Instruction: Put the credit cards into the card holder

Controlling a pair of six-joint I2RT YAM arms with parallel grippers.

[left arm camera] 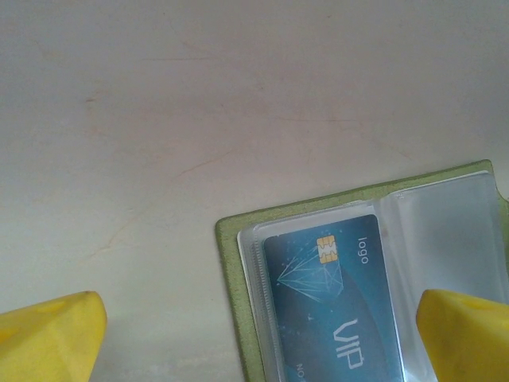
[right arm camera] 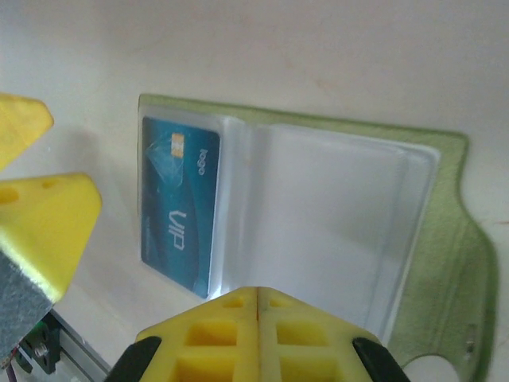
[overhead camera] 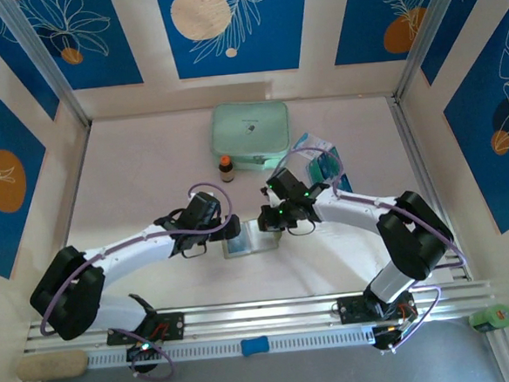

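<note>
Lying open and flat on the table (overhead camera: 131, 173), the card holder (overhead camera: 251, 244) sits at ctr, between the two grippers. Olive-green cover faces down, clear pockets up. One teal-blue card (left arm camera: 334, 310) w/ a gold chip, "logo" and "VIP" print is already inside a pocket at one end of the holder (left arm camera: 229, 278). In the right wrist view that card (right arm camera: 179, 207) fills the left-hand pocket. The wider clear pocket (right arm camera: 326, 223) next to it looks empty, and the green strap tab (right arm camera: 445, 270) sticks out at the far right.

The left gripper (overhead camera: 227, 237) hangs just above the holder's left side, jaws spread wide. Its yellow fingers (left arm camera: 52, 334) sit at opposite bottom corners of the wrist view (left arm camera: 254, 338), not touching the holder.

The right gripper (overhead camera: 269, 218) is over the holder's right part. Its jaws are pressed together (right arm camera: 258, 306), seam closed, tip at the near edge of the clear pocket. Can't tell if any plastic is pinched.

Further back on the table: a small brown bottle (overhead camera: 226, 168), a mint-green zip case (overhead camera: 251, 134) behind it, and a clear packet (overhead camera: 320, 156) w/ blue print to the right, near the right arm
</note>
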